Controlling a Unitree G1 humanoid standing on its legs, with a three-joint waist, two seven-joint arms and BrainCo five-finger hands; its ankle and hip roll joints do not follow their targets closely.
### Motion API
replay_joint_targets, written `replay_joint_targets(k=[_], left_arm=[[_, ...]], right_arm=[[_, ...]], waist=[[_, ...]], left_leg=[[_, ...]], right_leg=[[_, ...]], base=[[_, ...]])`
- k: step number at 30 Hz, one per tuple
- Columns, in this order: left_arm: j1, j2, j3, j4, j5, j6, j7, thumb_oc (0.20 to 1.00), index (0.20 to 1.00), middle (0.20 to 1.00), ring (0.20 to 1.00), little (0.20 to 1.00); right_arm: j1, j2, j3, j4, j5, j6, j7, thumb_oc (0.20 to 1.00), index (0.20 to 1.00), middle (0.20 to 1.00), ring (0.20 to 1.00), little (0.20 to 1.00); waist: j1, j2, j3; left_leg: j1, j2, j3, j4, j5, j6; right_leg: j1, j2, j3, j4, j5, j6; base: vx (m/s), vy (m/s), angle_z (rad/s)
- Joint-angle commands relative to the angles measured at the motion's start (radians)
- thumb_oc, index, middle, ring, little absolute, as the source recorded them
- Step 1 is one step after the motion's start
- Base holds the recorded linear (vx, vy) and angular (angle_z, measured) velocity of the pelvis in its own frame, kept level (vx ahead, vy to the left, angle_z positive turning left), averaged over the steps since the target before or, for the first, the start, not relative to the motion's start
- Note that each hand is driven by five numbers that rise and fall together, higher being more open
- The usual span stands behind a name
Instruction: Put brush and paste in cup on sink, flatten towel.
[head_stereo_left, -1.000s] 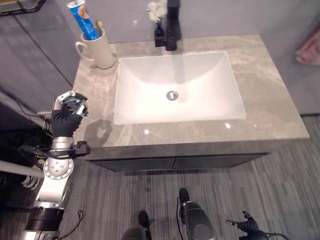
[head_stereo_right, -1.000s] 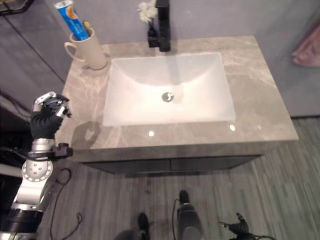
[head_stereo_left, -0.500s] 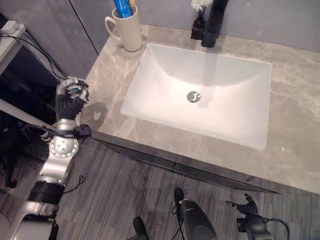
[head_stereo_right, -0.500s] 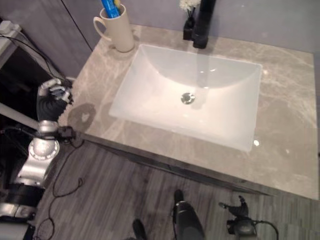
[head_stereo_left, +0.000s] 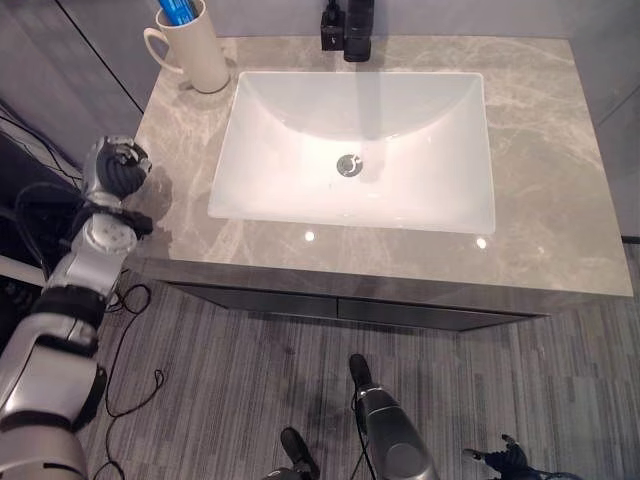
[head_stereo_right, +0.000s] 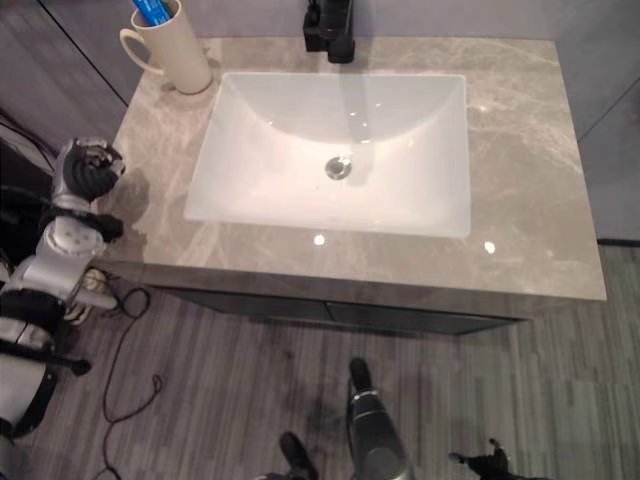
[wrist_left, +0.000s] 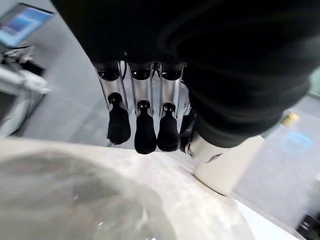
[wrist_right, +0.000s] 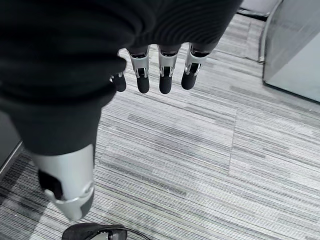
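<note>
A cream mug (head_stereo_left: 195, 55) stands on the back left corner of the grey stone counter (head_stereo_left: 560, 150), with a blue toothpaste tube (head_stereo_left: 178, 10) upright in it. Whether a brush is in the mug too I cannot tell. My left hand (head_stereo_left: 113, 165) hangs just off the counter's left edge, in front of the mug and apart from it. Its fingers (wrist_left: 145, 125) are curled shut and hold nothing, and the mug (wrist_left: 227, 167) shows past them. My right hand (wrist_right: 165, 75) hangs low over the floor in front of the cabinet, fingers loose and empty.
A white rectangular basin (head_stereo_left: 400, 120) is sunk into the counter's middle, with a black faucet (head_stereo_left: 357, 30) behind it. Grey walls close the back and left. Striped grey carpet (head_stereo_left: 560, 380) lies in front of the cabinet.
The camera has swung, so the whole picture has shifted. My left hand still hangs by the counter's left edge and the mug with the tube stands where it was.
</note>
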Motion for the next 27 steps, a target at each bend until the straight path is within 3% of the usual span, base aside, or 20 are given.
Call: replay_joint_targets(k=[1,10,11,14,20,25,27], left_arm=[[-0.064,0.075,-0.003,0.043,0.061,0.003,0.011,0.2,0.2,0.2,0.2,0.2],[-0.27,0.092,-0.201,0.235,0.213,0.046,0.012,0.2,0.2,0.2,0.2,0.2],[-0.298,0.101,-0.266,0.234,0.297,0.056,0.023,0.2,0.2,0.2,0.2,0.2],[-0.317,0.074,-0.261,0.266,0.267,0.059,0.01,0.2,0.2,0.2,0.2,0.2],[-0.189,0.014,-0.102,0.166,0.1,0.01,0.035,0.2,0.2,0.2,0.2,0.2],[-0.173,-0.008,-0.097,0.178,0.128,0.027,0.027,0.2,0.2,0.2,0.2,0.2],[-0.172,0.006,-0.104,0.218,0.146,0.031,0.006,0.2,0.2,0.2,0.2,0.2]], right_arm=[[0.004,-0.007,0.051,0.027,-0.015,0.004,0.014,1.0,1.0,1.0,1.0,1.0],[-0.024,-0.016,0.097,0.004,0.018,-0.02,0.036,1.0,1.0,1.0,1.0,1.0],[-0.031,-0.021,0.103,0.008,0.02,-0.026,0.034,1.0,1.0,1.0,1.0,1.0],[-0.037,-0.024,0.113,0.017,0.014,-0.025,0.036,1.0,1.0,1.0,1.0,1.0],[-0.009,-0.019,0.1,0.048,0.024,-0.014,0.042,1.0,1.0,1.0,1.0,1.0],[-0.006,-0.022,0.092,0.047,0.032,-0.015,0.064,1.0,1.0,1.0,1.0,1.0],[-0.007,-0.021,0.112,0.015,0.049,-0.027,0.093,1.0,1.0,1.0,1.0,1.0]], waist=[[-0.001,-0.043,-0.022],[-0.02,-0.035,0.006],[-0.023,-0.033,0.007],[-0.025,-0.032,0.011],[-0.011,-0.033,-0.007],[-0.016,-0.04,-0.039],[-0.023,-0.061,-0.052]], left_leg=[[0.103,-0.01,-0.083,0.007,-0.044,0.015],[0.059,0.0,-0.08,0.006,-0.02,-0.001],[0.05,0.003,-0.078,0.006,-0.018,-0.005],[0.042,0.006,-0.076,0.006,-0.016,-0.007],[0.046,0.01,-0.094,0.006,-0.016,-0.009],[0.087,0.016,-0.083,0.006,-0.038,-0.007],[0.102,0.011,-0.076,0.006,-0.052,-0.003]], right_leg=[[0.017,-0.096,0.026,-0.104,0.128,0.121],[-0.031,-0.071,0.046,-0.116,0.142,0.114],[-0.042,-0.065,0.048,-0.119,0.142,0.114],[-0.052,-0.058,0.053,-0.121,0.143,0.111],[-0.038,-0.053,0.048,-0.134,0.138,0.108],[-0.007,-0.053,0.044,-0.126,0.13,0.111],[-0.008,-0.047,0.058,-0.125,0.14,0.115]], base=[[0.0,0.0,0.0],[0.01,-0.01,-0.01],[0.03,-0.014,-0.07],[0.03,-0.022,-0.13],[0.05,-0.023,-0.09],[0.03,0.011,0.05],[-0.04,0.044,-0.09]])
